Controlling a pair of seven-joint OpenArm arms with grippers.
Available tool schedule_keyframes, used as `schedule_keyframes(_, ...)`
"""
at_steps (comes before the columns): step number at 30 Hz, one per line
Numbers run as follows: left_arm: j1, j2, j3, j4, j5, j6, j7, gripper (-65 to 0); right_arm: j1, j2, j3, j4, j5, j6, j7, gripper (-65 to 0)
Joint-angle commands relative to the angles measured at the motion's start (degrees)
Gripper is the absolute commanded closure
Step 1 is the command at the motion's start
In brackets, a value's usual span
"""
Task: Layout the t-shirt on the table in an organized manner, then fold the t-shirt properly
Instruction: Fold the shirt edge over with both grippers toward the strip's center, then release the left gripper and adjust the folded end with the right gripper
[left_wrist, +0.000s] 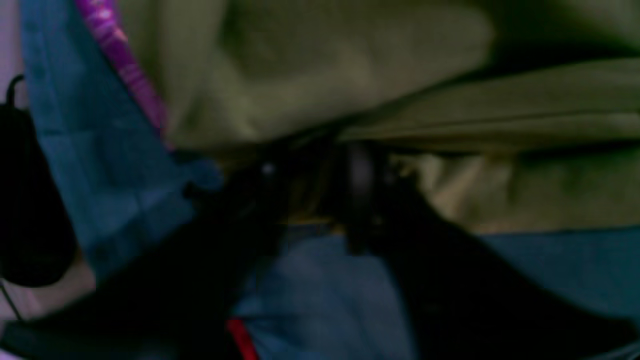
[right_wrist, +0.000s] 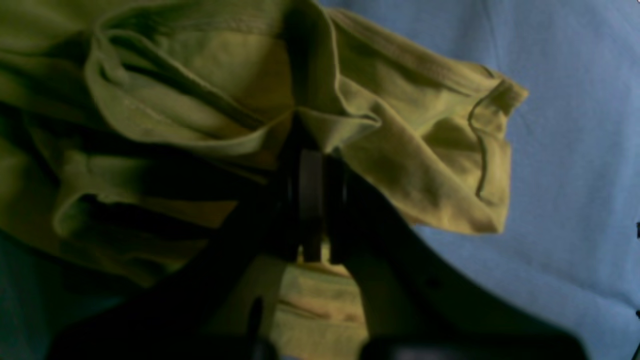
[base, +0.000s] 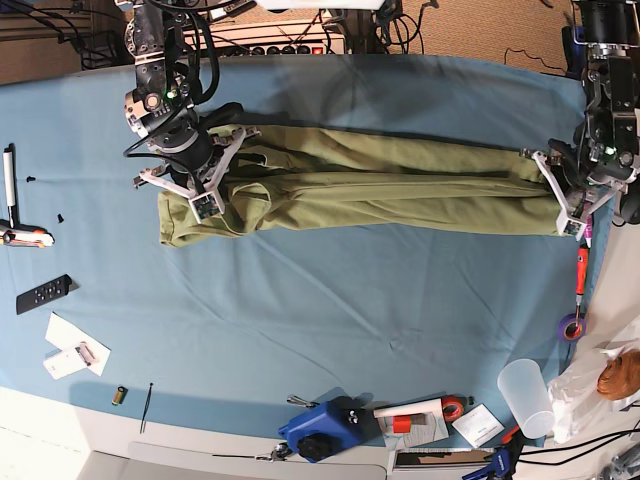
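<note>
Base view: your right tool (base: 203, 172) clamps the t-shirt (base: 400, 185), left tool's (base: 565, 192) state unclear; tugging could bunch it.

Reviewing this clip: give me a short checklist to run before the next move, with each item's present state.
1. Right claw gripping the t-shirt: ok, shut on bunched cloth at the sleeve end.
2. Left claw gripping the shirt's other end: cannot tell, its wrist view is blurred and dark.
3. Shirt stretched out between the arms: ok, it lies long across the table.
4. Shirt flat and spread: not ok, folded over lengthwise and creased.
5. Shirt within the table's edges: ok, the left end stops short of the edge.
6. Screwdriver near the left claw clear of the shirt: ok.
</note>
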Motion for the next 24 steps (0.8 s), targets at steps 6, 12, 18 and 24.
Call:
schedule_keyframes(6, -0.87, -1.05, -2.12, 2.97, -3.72, -0.04, 5.9, -26.0, 0.35, 0.2, 0.39, 3.39, 5.62, 1.11, -7.54, -17.6)
schedule_keyframes(12, -0.87, -1.05, -14.05, 11.58, -15.43, -2.45, 6.95, -26.0, -0.02, 0.17, 0.5, 15.02, 6.05, 1.16, -8.59, -17.6)
schedule_keyframes(18, 0.52, -1.05, -27.12, 13.62, -20.35, -4.15, 5.86, -26.0, -0.72, 0.2, 0.5, 17.62, 2.25, 0.79, -4.52, -17.6)
schedule_keyframes(24, 1.57, -1.05, -32.39, 13.62, -21.84, -5.68, 5.86, -26.0, 0.68, 0.2, 0.5, 17.62, 0.24, -1.44, -1.55, -17.6)
